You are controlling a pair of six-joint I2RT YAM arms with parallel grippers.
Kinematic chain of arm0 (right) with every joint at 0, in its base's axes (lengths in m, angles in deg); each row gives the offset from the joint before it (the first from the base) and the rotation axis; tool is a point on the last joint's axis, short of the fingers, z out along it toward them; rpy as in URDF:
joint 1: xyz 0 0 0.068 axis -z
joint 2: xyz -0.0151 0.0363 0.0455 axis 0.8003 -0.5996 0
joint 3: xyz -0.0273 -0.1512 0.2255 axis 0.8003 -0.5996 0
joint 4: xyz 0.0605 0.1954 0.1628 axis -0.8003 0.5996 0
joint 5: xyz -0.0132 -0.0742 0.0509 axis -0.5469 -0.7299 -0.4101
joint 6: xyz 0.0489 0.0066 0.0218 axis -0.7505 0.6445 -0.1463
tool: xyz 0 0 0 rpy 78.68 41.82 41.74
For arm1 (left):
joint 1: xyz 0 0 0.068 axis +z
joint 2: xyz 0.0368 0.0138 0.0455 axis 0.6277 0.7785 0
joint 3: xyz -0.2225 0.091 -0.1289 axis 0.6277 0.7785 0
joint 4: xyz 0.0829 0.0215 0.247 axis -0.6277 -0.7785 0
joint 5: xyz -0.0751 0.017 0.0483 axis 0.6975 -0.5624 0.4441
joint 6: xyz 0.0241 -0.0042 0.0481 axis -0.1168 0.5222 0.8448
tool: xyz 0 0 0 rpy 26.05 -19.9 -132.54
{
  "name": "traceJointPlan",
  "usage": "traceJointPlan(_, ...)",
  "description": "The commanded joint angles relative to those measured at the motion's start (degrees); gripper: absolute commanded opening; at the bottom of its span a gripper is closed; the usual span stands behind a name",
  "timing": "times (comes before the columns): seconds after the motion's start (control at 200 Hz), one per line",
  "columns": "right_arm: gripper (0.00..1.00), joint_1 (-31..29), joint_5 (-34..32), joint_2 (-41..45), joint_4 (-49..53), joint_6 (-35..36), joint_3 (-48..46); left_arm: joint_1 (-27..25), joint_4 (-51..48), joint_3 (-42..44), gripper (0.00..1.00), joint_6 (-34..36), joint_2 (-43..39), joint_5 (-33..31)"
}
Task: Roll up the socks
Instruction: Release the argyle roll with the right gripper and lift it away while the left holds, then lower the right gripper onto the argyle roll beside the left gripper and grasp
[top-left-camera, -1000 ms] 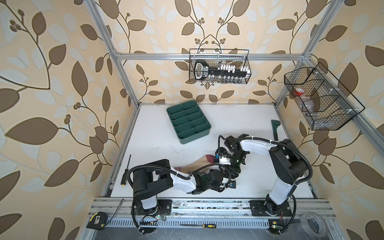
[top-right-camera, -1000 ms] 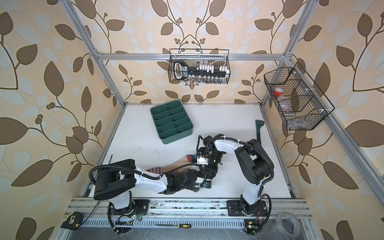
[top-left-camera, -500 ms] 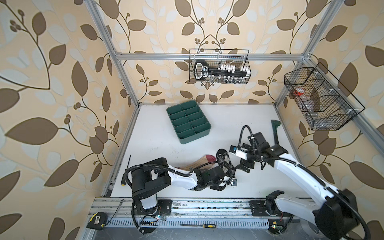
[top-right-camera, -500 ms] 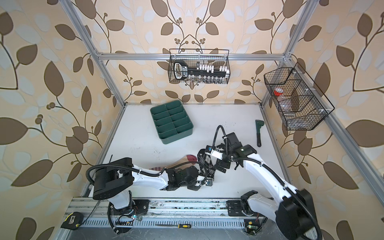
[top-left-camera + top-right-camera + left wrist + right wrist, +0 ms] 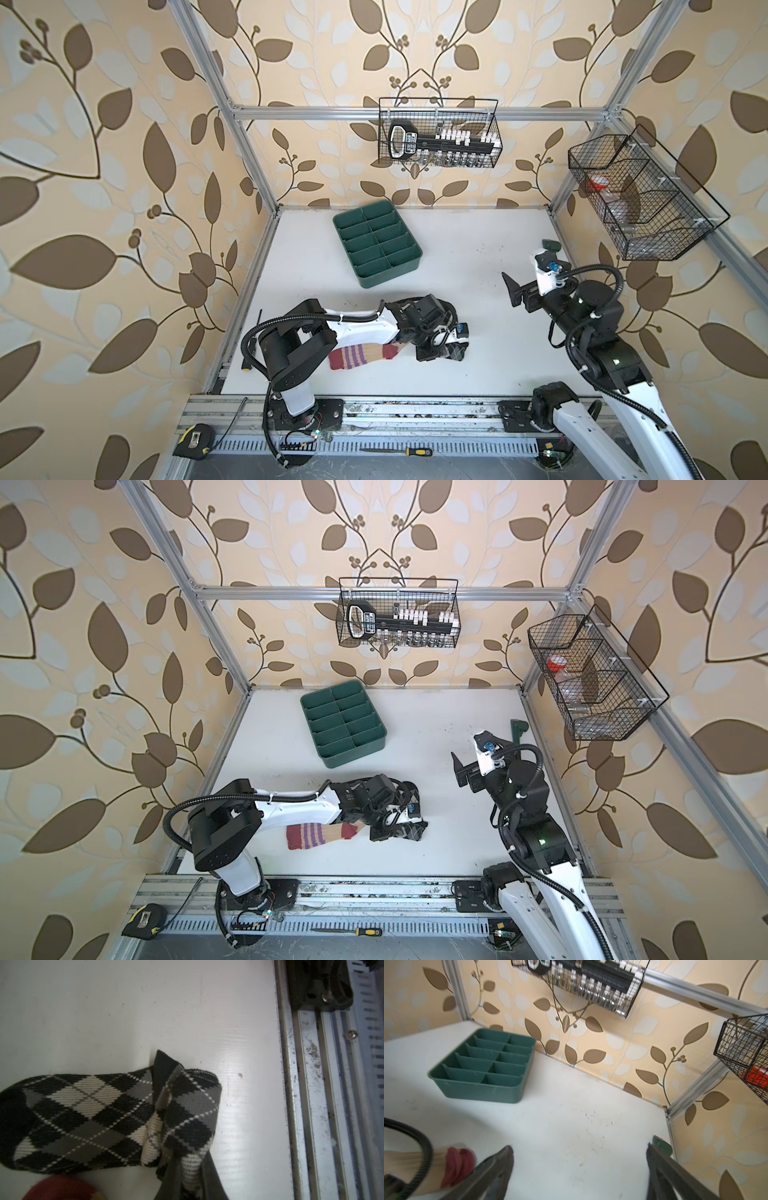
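Two socks lie near 6 o'clock on the white bench, end to end and not yet paired. The beige sock, with its purple stripes and maroon ends, stretches out toward 8 o'clock. The black sock with grey and cream diamonds sits just beside it on the 4 o'clock side. The left wrist view shows a maroon tip close to the black sock's toe, but I cannot tell whether they touch. The left hand is closed on the black sock, pinching one end, which is doubled over the flat part in a single loose fold. The right hand hangs spread wide and empty above the bench at about 3 o'clock, well apart from both socks. A green divided tray stands at 11 o'clock, with nothing in the compartments that show. As I judge it, the work is at the very first turn of the roll, and only on one sock. The next move probably calls for carrying the pinched fold farther along the black sock toward its toe. The free hand would need to come in and pin the flat part so the cloth does not slide. The two socks would also need stacking before a joint roll can hold.
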Motion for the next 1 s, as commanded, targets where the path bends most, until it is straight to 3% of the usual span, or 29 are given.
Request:
traceJointPlan(0.0, 1.0, 0.0, 9.3, 6.0, 5.1, 1.2, -1.9, 1.5, -7.8, -4.4, 0.0, -1.7, 2.4, 9.1)
traceJointPlan(0.145, 0.97, -0.6, 14.0, 12.5, 21.4, 15.8, -1.7, 3.3, -9.8, -7.8, 0.0, -6.1, 6.6, 11.0)
traceJointPlan(0.23, 0.93, -4.2, 9.2, 13.0, 28.3, 21.1, -1.7, 4.3, -9.1, -7.7, 0.0, -8.1, 7.5, 11.5)
traceJointPlan(0.4, 0.89, -8.4, 3.9, 11.4, 30.6, 26.0, -2.2, 5.9, -7.2, -6.9, 0.03, -10.0, 7.5, 12.3)
traceJointPlan(0.495, 0.87, -12.8, -2.5, 10.3, 32.0, 30.5, -2.8, 6.5, -6.6, -7.1, 0.05, -10.6, 7.6, 12.8)
traceJointPlan(0.575, 0.8, -17.8, -7.3, 11.4, 31.8, 35.4, -4.5, 6.8, -6.5, -7.1, 0.05, -10.9, 7.9, 13.3)
traceJointPlan(0.675, 0.73, -24.3, -8.3, 13.4, 29.9, 40.9, -7.7, 7.0, -6.6, -7.2, 0.05, -11.0, 8.8, 13.9)
traceJointPlan(0.805, 0.7, -35.7, -11.0, 11.9, 23.1, 38.3, -12.2, 7.0, -6.3, -6.8, 0.05, -11.1, 9.3, 14.2)
traceJointPlan(0.995, 0.79, -58.8, -31.0, -1.7, 14.4, 36.9, -17.7, 7.1, -6.2, -6.1, 0.05, -11.1, 8.7, 13.9)
